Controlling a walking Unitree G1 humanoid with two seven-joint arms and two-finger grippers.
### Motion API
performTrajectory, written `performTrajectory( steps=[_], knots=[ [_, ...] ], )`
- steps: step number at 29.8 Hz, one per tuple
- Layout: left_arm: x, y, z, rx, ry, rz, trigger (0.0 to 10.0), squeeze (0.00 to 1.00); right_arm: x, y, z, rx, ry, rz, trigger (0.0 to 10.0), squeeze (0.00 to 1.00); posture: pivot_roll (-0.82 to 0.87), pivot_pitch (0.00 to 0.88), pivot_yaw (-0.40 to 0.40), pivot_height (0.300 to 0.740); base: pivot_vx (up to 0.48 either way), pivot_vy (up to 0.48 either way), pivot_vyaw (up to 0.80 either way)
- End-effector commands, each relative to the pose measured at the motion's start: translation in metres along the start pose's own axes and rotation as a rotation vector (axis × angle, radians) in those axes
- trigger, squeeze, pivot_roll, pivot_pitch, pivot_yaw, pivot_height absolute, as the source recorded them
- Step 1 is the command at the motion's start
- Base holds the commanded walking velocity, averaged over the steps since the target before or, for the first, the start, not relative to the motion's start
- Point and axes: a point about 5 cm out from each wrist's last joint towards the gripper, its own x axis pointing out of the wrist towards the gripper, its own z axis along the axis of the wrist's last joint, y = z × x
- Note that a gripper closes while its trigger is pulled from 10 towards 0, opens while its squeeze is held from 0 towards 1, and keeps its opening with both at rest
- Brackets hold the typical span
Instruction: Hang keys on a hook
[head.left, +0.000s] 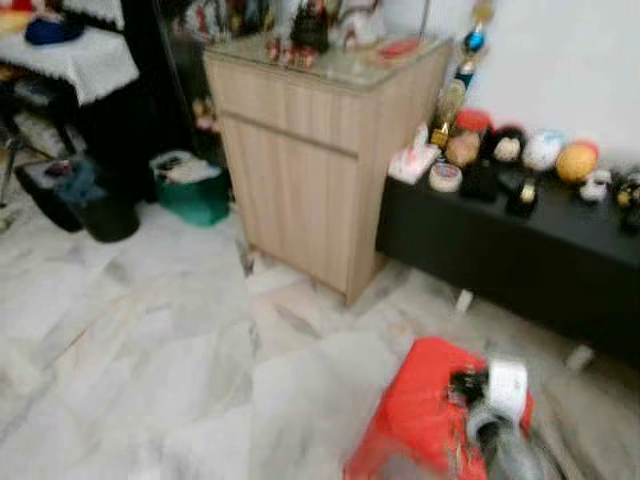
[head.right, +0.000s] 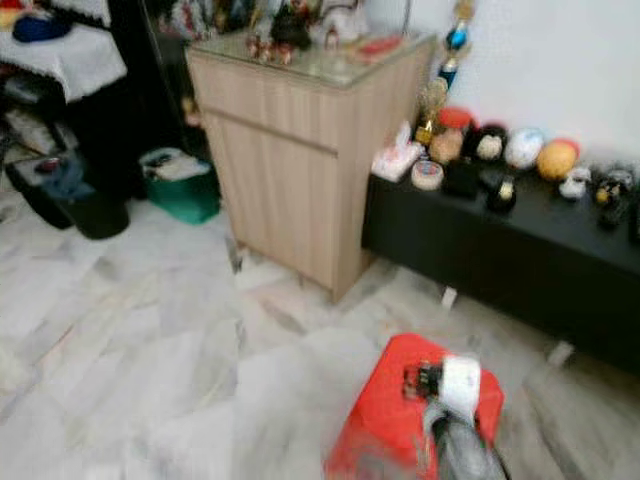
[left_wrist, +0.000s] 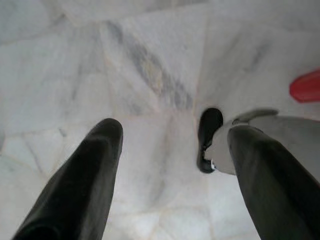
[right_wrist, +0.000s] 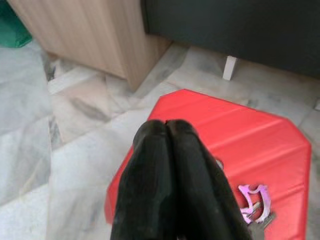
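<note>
Keys (right_wrist: 254, 204) with a pink-purple holder lie on the red stool (right_wrist: 260, 145), just beside the right gripper (right_wrist: 167, 125), whose black fingers are pressed together and hold nothing. The keys' long axis runs from the holder toward the bottom of the right wrist view. The left gripper (left_wrist: 170, 135) hangs over marble floor (left_wrist: 150, 60), fingers spread apart.

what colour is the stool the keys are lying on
Red stool, keys with a pink-purple tag; clearest in the right wrist view.
</note>
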Motion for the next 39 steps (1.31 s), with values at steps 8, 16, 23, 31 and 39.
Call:
performTrajectory(
  steps=[8,16,23,31,39],
  knots=[
    [-0.0011,-0.0016,-0.0043,0.006,0.014,-0.006,10.0,0.0,0.0003,-0.0017,0.0018,-0.002,-0.01,-0.009,10.0,0.0,0.07,0.0,-0.059,0.74,-0.26,0.0,0.0],
    [-0.0014,-0.0005,-0.0044,0.001,0.012,-0.005,10.0,0.0,0.0005,-0.0027,0.0021,-0.008,-0.008,-0.012,10.0,0.0,0.07,0.0,-0.063,0.74,-0.26,0.0,0.0],
    [-0.0014,0.0007,-0.0037,-0.002,0.008,-0.004,10.0,0.0,0.0009,-0.0032,0.0027,-0.013,-0.008,-0.012,10.0,0.0,0.07,0.0,-0.066,0.74,-0.262,0.0,0.0],
    [-0.0013,0.0004,-0.0035,-0.003,0.006,-0.006,10.0,0.0,0.0013,-0.0035,0.0029,-0.016,-0.005,-0.011,10.0,0.0,0.07,0.0,-0.068,0.74,-0.262,0.0,0.0],
    [-0.0011,0.0003,-0.0022,-0.002,0.0,-0.006,10.0,0.0,0.0019,-0.0036,0.0036,-0.019,-0.004,-0.009,10.0,0.0,0.07,0.0,-0.067,0.74,-0.262,0.0,0.0]
  ],
)
